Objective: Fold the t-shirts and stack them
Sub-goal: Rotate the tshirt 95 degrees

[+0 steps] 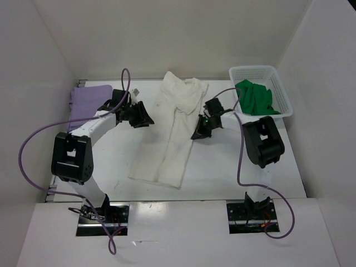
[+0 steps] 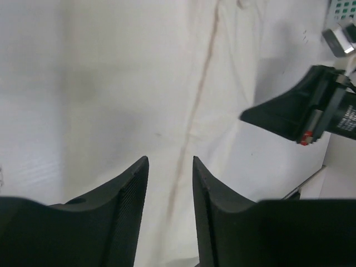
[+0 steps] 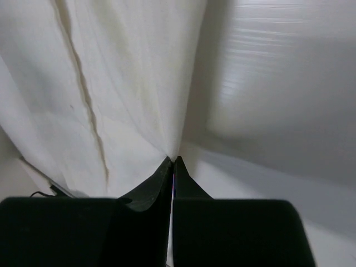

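Seemingly my right jaws are pinched shut on the right edge of the cream t-shirt [image 1: 172, 128]; my left jaws hover part-open, empty, over it.

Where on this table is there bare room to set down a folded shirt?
Bare table shows along the near half, either side of the cream shirt. The far half is crowded: lavender shirt, left pincer, right pincer pinching the cream shirt, and the basket holding the green shirt.
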